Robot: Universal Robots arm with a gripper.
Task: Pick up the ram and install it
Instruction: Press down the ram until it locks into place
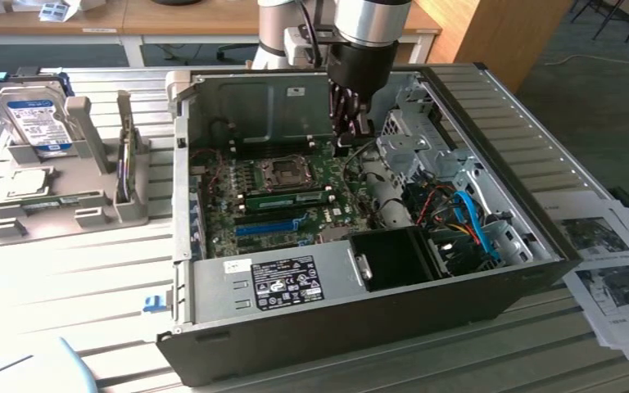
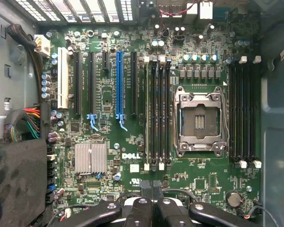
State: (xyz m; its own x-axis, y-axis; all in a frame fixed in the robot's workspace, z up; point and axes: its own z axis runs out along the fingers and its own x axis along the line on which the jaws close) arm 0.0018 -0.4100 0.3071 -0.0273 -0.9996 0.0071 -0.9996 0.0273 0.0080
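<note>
The open computer case [image 1: 402, 270] fills the middle of the exterior view, lying on a slatted table [image 1: 74, 270] with its motherboard [image 1: 282, 205] facing up. The arm reaches down into the upper centre of the case, and its gripper [image 1: 350, 123] hangs above the board with the fingers [image 2: 154, 201] drawn together, nothing between them, touching nothing. The ram [image 1: 285, 198] lies as a green stick seated across the board, just below the processor socket [image 1: 285, 170] and lower left of the gripper. A grey rack [image 1: 63, 196] at the exterior view's left holds a hard drive [image 1: 33, 119] upright; printed sheets [image 1: 615, 270] lie at the right edge. The wrist view looks straight down on the board, showing a blue slot [image 2: 119, 82], a heatsink [image 2: 90, 157], the socket [image 2: 200, 122] and the memory slots beside it.
</note>
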